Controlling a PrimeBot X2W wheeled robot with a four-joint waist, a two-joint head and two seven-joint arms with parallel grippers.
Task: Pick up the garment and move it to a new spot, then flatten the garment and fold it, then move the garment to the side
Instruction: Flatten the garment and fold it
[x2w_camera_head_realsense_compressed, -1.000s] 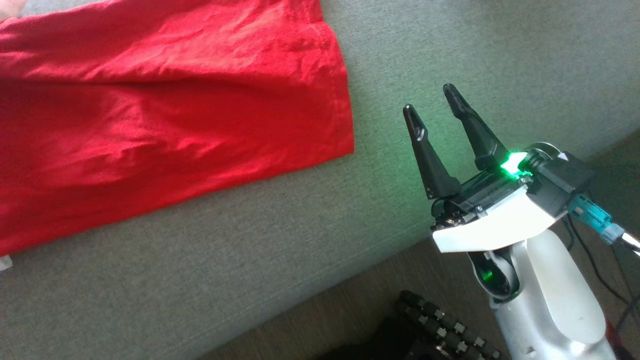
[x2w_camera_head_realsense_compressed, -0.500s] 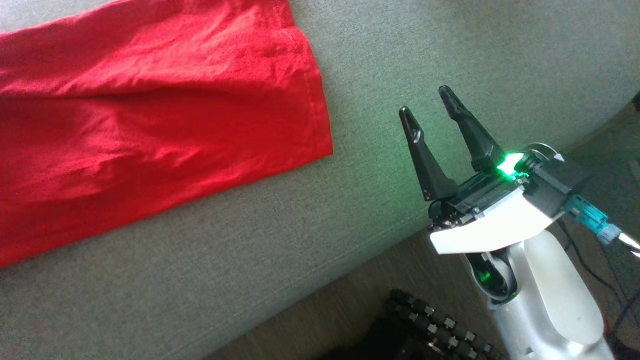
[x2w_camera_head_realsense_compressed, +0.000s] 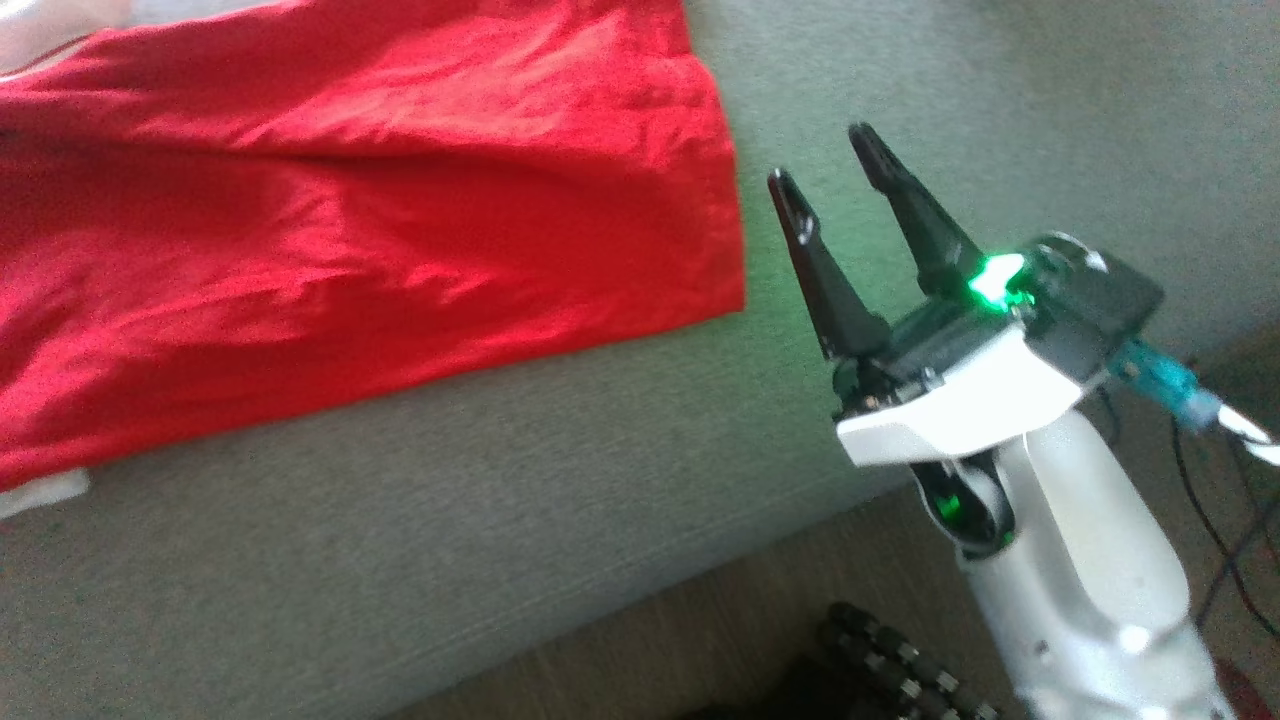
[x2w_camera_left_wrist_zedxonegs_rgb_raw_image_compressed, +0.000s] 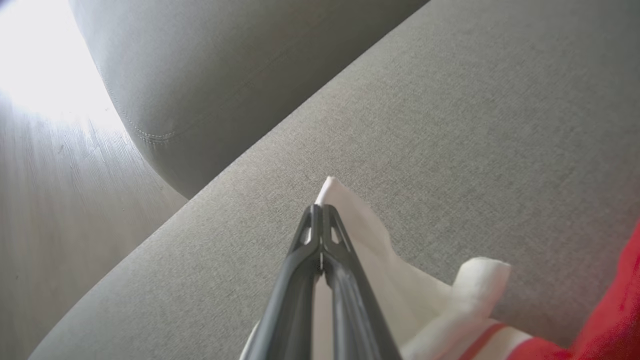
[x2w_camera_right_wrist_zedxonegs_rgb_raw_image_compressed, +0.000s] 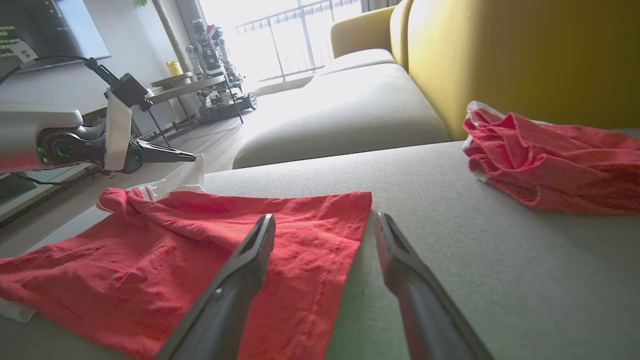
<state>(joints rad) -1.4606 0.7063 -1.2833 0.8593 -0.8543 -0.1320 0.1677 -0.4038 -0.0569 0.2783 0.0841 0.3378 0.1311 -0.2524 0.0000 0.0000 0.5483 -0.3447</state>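
Observation:
A red garment with white sleeve trim lies spread on the grey sofa seat, at the upper left in the head view. My right gripper is open and empty, its fingers just right of the garment's right hem. From the right wrist, the open right gripper hovers over that hem of the garment. My left gripper is shut on the garment's white sleeve, low over the seat. That left gripper holds the white cloth at the garment's far end.
A second crumpled red garment lies farther along the seat by the yellow sofa back. The seat's front edge drops to wooden floor, where a black tracked part sits. Cables hang beside my right arm.
The whole head picture has shifted. The gap between my right gripper and the garment's right hem has narrowed. The right gripper stays open.

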